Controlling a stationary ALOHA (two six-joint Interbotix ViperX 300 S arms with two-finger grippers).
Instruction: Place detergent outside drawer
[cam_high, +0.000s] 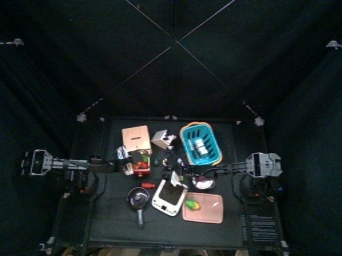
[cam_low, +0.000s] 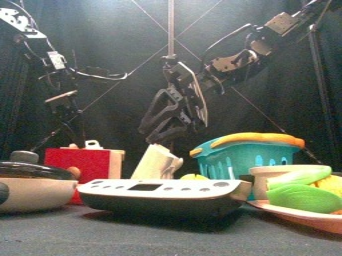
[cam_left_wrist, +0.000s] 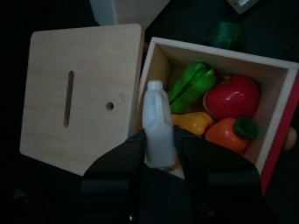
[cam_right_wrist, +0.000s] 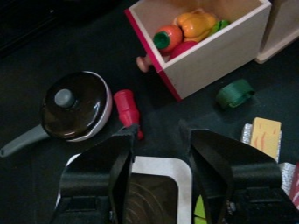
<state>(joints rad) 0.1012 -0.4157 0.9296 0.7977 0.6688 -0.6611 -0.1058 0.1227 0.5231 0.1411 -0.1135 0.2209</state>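
In the left wrist view my left gripper (cam_left_wrist: 160, 156) is shut on the white detergent bottle (cam_left_wrist: 158, 118). It holds the bottle at the rim of the pulled-out tray (cam_left_wrist: 263, 74), which holds several toy vegetables. The pinkish-tan drawer cabinet (cam_left_wrist: 82, 92) lies beside the tray and also shows in the top view (cam_high: 135, 134). My right gripper (cam_right_wrist: 158, 157) is open and empty above a white toy stove, apart from the red-fronted tray (cam_right_wrist: 205, 52).
A blue basket (cam_high: 202, 143) stands right of the cabinet. A lidded black pan (cam_right_wrist: 73, 105), a red toy (cam_right_wrist: 126, 109), a green toy (cam_right_wrist: 233, 93) and a yellow piece (cam_right_wrist: 267, 136) lie near the toy stove. A flat pink board (cam_high: 203, 209) sits at the front right.
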